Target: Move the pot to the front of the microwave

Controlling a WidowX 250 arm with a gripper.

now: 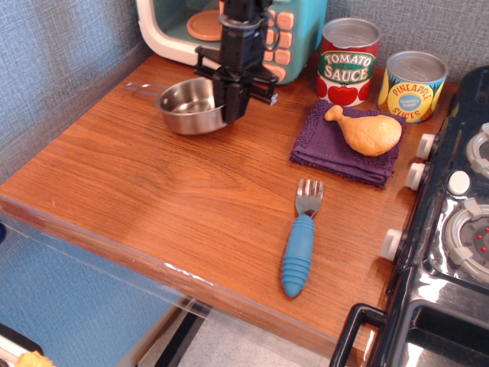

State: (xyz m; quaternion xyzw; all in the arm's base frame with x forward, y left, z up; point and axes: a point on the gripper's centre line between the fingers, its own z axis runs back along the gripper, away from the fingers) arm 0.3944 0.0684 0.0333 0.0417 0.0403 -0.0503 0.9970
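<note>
The pot (187, 107), a small shiny steel pan, sits low on the wooden table (153, 191) just in front of the microwave (172, 23). Its thin wire handle (141, 86) points left. The microwave is teal and white with a peach plate inside and peach buttons, and it stands at the back edge. My black gripper (231, 108) comes down from above at the pot's right rim. Its fingers are closed on that rim. The arm hides part of the microwave's door.
A tomato sauce can (348, 61) and a pineapple can (412, 86) stand at the back right. A toy chicken drumstick (368, 131) lies on a purple cloth (336, 157). A blue-handled fork (300, 245) lies nearer the front. A black stove (451, 237) is at the right.
</note>
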